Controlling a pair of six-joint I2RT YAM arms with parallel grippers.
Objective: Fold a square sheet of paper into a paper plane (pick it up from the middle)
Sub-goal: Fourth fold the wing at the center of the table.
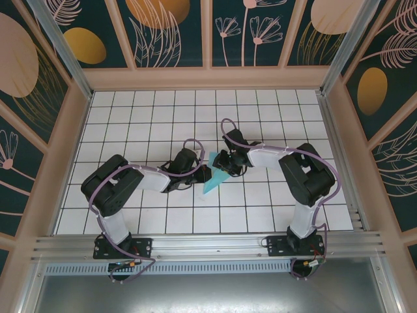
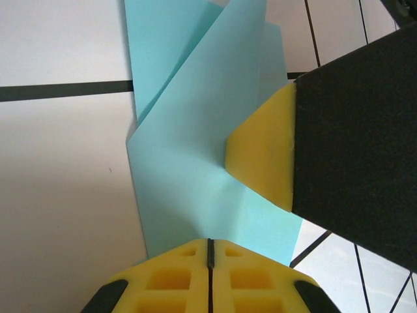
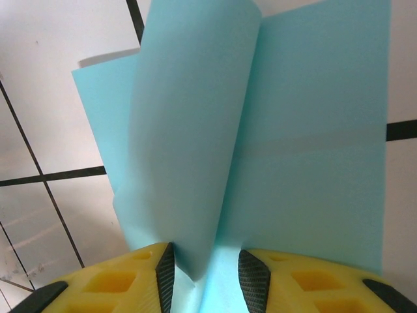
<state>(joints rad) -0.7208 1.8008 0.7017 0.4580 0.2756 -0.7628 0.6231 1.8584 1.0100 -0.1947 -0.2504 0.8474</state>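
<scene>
Top external view: on the white grid-tiled table [image 1: 130, 117], the black left arm [image 1: 114, 186] and right arm [image 1: 303, 173] bend inward, wrists low, toward the partly folded light-blue square sheet of paper [image 1: 214, 177], whose long axis runs near-to-far. The left gripper [image 2: 210, 251] sits just left of the sheet, jaws shut at its edge. The right gripper [image 3: 206, 261], equally near, straddles a raised flap, jaws apart.
</scene>
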